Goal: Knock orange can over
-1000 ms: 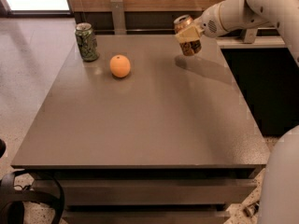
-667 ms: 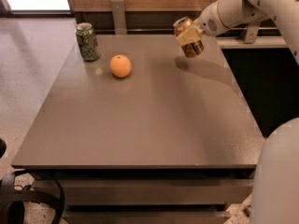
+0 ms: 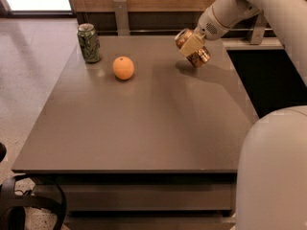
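Note:
The orange can (image 3: 202, 56) is a copper-orange metallic can at the far right of the grey table (image 3: 144, 123). It is tilted, with its silver top rim pointing up and to the left and its lower end close to the tabletop. My gripper (image 3: 192, 45) is shut on the can's middle, and its tan fingers (image 3: 191, 44) cover part of the can. The white arm (image 3: 225, 13) reaches in from the upper right.
A green patterned can (image 3: 89, 43) stands upright at the table's far left corner. A round orange fruit (image 3: 123, 67) lies to its right. The robot's white body (image 3: 273, 171) fills the lower right. A dark gap lies beyond the table's right edge.
The can has tipped further over, its top swinging left, and it has come down a little toward the tabletop with the gripper. The green can and the fruit have not moved.

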You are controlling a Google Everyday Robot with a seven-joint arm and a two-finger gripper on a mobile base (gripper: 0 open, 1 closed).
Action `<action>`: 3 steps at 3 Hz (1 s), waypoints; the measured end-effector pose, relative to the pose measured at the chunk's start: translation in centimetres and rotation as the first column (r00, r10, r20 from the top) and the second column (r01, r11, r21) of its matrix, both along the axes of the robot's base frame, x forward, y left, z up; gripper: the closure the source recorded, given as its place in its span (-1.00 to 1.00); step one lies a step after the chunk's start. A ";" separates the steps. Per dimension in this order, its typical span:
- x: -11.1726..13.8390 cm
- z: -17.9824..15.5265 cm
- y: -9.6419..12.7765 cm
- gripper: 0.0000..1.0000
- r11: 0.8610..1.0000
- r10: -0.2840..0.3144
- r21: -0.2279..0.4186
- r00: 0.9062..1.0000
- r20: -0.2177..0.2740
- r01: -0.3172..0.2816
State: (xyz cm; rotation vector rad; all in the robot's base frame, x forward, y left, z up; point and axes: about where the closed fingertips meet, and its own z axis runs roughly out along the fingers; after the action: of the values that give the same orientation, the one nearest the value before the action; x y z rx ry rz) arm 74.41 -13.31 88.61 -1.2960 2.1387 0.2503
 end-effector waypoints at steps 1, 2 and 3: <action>-0.2 -1.8 0.4 1.00 0.997 0.014 -0.076 0.998 -0.062 -0.019; 0.2 -4.7 1.1 1.00 0.992 0.030 -0.114 0.991 -0.131 -0.046; 0.4 -5.9 1.9 1.00 0.994 0.054 -0.090 0.987 -0.154 -0.068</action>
State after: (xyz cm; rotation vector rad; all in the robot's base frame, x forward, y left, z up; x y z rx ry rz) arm 74.84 -11.41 82.68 -1.4392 2.2638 0.2837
